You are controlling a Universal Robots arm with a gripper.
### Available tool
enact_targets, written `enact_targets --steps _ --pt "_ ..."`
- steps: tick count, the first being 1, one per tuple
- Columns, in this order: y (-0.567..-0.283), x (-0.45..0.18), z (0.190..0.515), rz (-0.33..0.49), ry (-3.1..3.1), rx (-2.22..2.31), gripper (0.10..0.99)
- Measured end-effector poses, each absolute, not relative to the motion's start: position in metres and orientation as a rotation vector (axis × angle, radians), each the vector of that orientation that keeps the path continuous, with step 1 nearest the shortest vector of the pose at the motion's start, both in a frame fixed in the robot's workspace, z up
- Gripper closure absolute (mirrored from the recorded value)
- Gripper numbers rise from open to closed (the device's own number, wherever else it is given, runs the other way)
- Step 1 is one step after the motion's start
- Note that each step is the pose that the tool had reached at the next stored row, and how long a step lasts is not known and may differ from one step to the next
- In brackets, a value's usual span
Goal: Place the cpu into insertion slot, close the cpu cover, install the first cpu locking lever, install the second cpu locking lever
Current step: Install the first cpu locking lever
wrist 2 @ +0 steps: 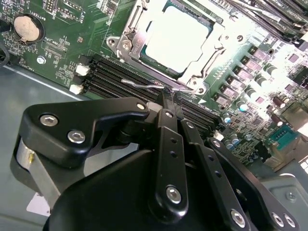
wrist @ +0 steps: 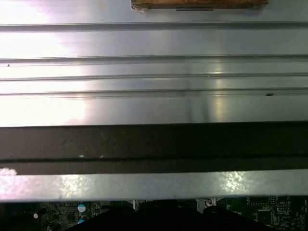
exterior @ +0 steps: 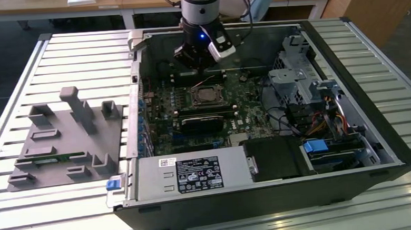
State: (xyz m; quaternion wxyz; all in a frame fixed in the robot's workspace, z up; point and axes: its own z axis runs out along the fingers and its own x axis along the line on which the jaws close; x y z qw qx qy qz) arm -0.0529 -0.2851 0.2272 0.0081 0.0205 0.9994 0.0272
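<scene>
The cpu (wrist 2: 178, 36), a bright silver square, lies in the insertion slot (wrist 2: 192, 77) on the green board. The cpu cover (wrist 2: 132, 41), a silver frame, lies flat around it. A thin silver locking lever (wrist 2: 137, 83) runs along the socket's edge beside the memory slots. My gripper (wrist 2: 167, 96) is shut, and its black tips rest against this lever wire near its bend. In the exterior view the gripper (exterior: 201, 68) hangs inside the open computer case, just behind the cpu (exterior: 206, 95).
Long black memory slots (wrist 2: 110, 77) and a coin battery (wrist 2: 25, 27) flank the socket. A black block (exterior: 202, 123), power supply (exterior: 194, 173) and drive cage (exterior: 295, 78) crowd the case. A grey fixture (exterior: 66, 138) sits on the slatted table at the exterior view's left.
</scene>
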Motion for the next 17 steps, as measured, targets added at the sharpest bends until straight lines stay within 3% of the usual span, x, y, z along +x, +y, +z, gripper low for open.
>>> enact_targets --steps 17 --pt "-0.284 -0.0463 0.2237 0.085 3.124 0.064 0.98"
